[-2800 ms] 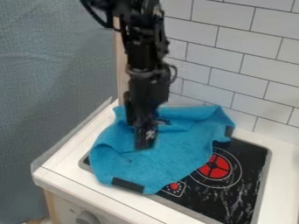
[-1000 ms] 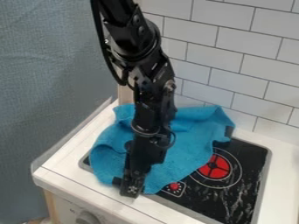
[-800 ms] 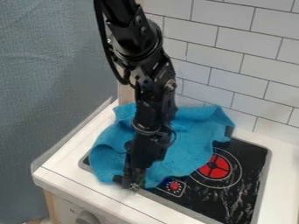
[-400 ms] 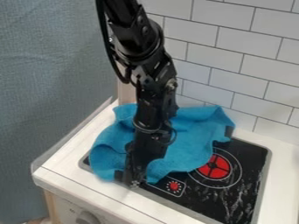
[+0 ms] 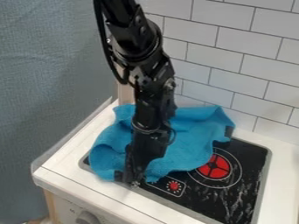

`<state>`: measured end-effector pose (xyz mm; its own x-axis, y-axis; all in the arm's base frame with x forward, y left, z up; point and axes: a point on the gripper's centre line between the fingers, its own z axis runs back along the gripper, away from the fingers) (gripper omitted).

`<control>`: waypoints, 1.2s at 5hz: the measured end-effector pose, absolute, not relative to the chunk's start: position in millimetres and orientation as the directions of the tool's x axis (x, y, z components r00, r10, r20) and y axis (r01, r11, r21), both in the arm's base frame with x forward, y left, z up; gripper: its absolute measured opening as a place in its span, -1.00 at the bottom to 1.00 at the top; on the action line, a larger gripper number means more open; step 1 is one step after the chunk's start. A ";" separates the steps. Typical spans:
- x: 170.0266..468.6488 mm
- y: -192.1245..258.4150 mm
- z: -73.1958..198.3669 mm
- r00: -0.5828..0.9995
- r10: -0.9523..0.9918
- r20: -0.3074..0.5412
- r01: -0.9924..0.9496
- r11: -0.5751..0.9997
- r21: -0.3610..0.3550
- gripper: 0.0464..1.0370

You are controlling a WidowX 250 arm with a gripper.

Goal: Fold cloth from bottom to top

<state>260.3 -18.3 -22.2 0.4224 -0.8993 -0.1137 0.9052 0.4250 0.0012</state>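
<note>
In the camera view, your gripper (image 5: 136, 178) hangs down at the cloth's (image 5: 188, 146) lower edge, near the counter's (image 5: 70, 168) front edge; it is closed, pinching the cloth. You see the blue cloth rumpled across part of the cooktop (image 5: 236, 197), toward the counter's left edge.

The cloth (image 5: 187, 142) lies over the left part of the stove (image 5: 248, 188). The tool (image 5: 135, 180) is at its front edge. The wall (image 5: 245, 52) is behind the worktop (image 5: 64, 164).
</note>
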 end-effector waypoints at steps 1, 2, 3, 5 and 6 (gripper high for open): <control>255.2 -20.3 -11.4 0.453 -0.889 -0.066 0.891 0.454 -0.006 -0.96; 256.1 -20.5 6.1 0.456 -0.890 -0.032 0.890 0.456 0.005 -0.96; 265.8 -12.4 22.5 0.500 -0.866 0.010 0.866 0.500 0.023 -0.96; 306.0 11.6 57.2 0.606 -0.791 0.083 0.786 0.612 0.086 -0.96; 328.1 20.7 69.5 0.646 -0.753 0.125 0.748 0.657 0.095 -0.96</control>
